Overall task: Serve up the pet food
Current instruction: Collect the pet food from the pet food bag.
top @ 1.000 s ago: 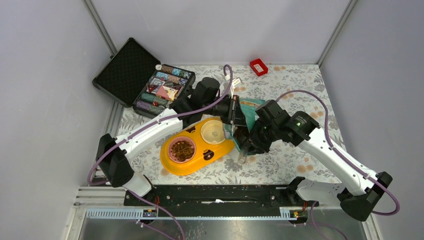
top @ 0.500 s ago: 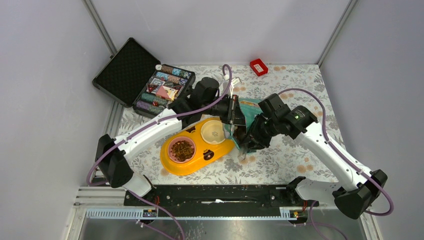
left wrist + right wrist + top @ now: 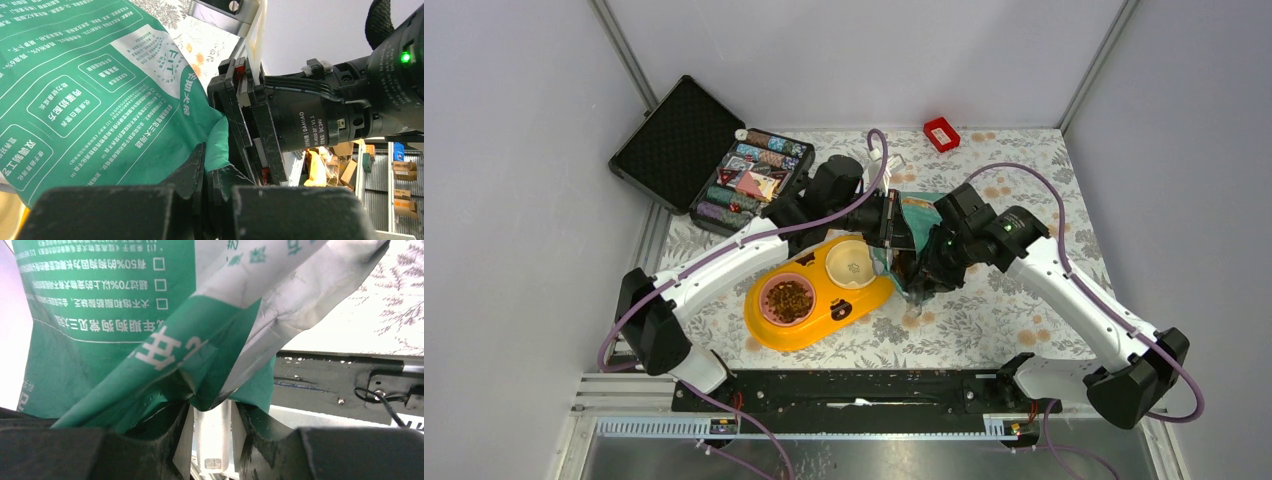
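Observation:
The teal-and-white pouch [image 3: 923, 207] [image 3: 75, 90] [image 3: 100, 315] hangs between both arms, just right of the yellow feeder [image 3: 819, 318]. My left gripper [image 3: 894, 226] [image 3: 207, 167] is shut on the pouch's green edge. My right gripper [image 3: 922, 276] [image 3: 212, 410] presses against the pouch from the right, shut on a white plastic scoop [image 3: 212, 440] whose end pokes out below [image 3: 911, 318]. Pet food [image 3: 788, 298] fills the feeder's pink bowl. The cream bowl [image 3: 852, 262] holds no kibble. The inside of the pouch shows dark brown through its opening.
An open black case [image 3: 679, 130] with rows of poker chips [image 3: 749, 180] lies at the back left. A small red box [image 3: 941, 133] sits at the back edge. A black rail [image 3: 854, 390] runs along the front by the arm bases.
My right arm has swung left and back, bringing its gripper closer against the pouch. The left arm, pouch and feeder stay where they were.

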